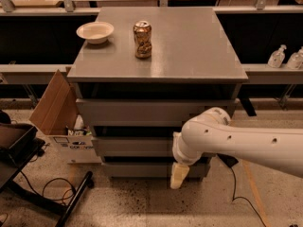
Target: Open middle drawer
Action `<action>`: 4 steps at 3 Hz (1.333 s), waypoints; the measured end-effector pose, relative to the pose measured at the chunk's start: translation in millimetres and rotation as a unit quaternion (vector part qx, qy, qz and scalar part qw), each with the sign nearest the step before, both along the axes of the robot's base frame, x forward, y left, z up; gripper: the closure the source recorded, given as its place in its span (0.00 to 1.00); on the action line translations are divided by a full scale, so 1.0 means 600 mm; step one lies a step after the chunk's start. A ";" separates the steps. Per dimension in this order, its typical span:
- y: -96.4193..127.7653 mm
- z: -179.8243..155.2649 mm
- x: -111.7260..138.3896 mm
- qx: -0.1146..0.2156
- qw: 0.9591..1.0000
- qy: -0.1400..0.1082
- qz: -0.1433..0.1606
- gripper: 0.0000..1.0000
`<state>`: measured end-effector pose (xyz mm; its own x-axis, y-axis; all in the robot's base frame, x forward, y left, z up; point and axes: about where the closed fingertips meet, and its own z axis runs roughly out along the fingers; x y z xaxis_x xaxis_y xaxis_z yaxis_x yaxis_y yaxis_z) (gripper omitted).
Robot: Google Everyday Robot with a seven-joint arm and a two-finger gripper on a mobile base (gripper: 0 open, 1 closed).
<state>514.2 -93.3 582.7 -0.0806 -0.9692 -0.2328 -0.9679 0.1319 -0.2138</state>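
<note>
Speckled stone floor [142,205] runs under a grey metal cabinet with a broad flat top [189,46], and on that top sit a shallow cream bowl [95,31] at the back left and, just to its right, a dented brass-coloured drinks can [142,39] standing upright, the two apart. Below the top are three grey fronts: the taller uppermost drawer [142,111], the wide shallow grey middle drawer [132,146] second down, showing only its plain flat front, and the lowest grey drawer [137,169]. My thick white arm [246,143] reaches in from the right and crosses the right end of the middle drawer's front, hiding that part. My cream-coloured gripper [179,175] points downward in front of the lowest drawer, right of centre, its tip close to the floor; whether it is open or closed, I cannot tell. An open brown cardboard box [54,103] leans beside the cabinet's left side
</note>
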 end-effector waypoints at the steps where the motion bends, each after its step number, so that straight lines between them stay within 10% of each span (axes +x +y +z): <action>1: 0.018 -0.082 0.002 0.015 1.000 0.013 0.008 0.00; 4: 0.049 -0.202 0.080 -0.068 0.996 0.004 0.053 0.00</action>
